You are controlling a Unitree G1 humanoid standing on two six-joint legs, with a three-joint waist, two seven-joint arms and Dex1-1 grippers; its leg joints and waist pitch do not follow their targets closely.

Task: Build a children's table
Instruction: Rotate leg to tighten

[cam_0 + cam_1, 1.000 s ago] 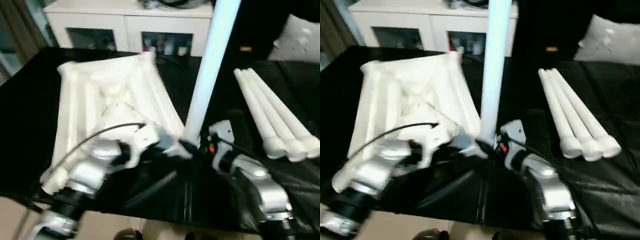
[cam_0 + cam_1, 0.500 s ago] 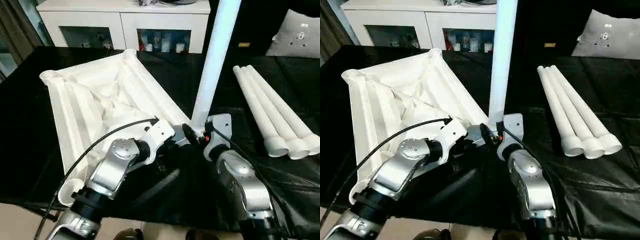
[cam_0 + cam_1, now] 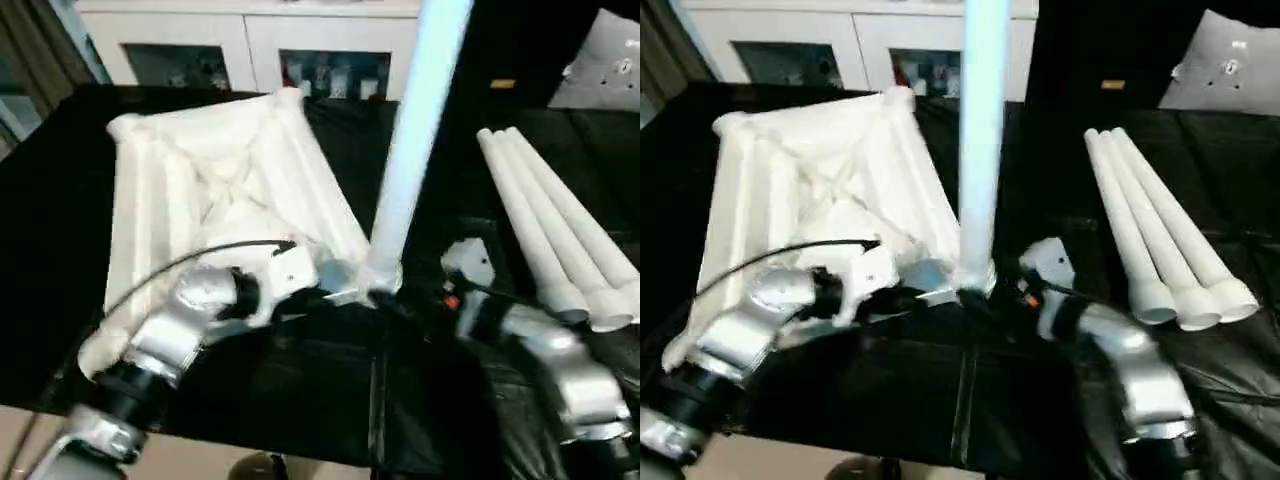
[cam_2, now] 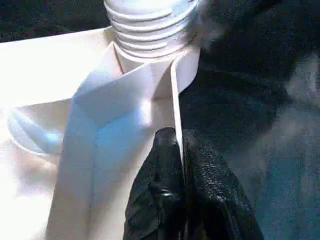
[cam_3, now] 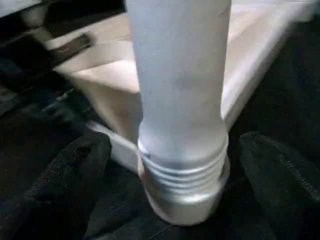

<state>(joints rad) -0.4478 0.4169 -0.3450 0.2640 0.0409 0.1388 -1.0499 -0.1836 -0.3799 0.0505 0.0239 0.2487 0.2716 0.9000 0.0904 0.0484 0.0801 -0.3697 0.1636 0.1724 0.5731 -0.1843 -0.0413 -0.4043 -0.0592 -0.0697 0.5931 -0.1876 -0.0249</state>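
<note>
Top: top (image 3: 215, 190) lies ribbed side up on the black mat (image 3: 60, 230), one corner reaching the near edge, bare mat to its left.
Leg: leg (image 3: 980, 130) stands upright, long axis vertical, threaded end down at the top's near right corner.
Spare legs: three spare legs (image 3: 560, 230) lie side by side on the mat, well apart to the right, wide ends nearest.
Left gripper: left gripper (image 4: 179, 150) pinches a thin rib of the top just beside the leg's threads.
Right gripper: right gripper (image 5: 175, 165) is spread wide, fingers (image 5: 75, 170) either side of the leg's threaded end, not touching it.
</note>
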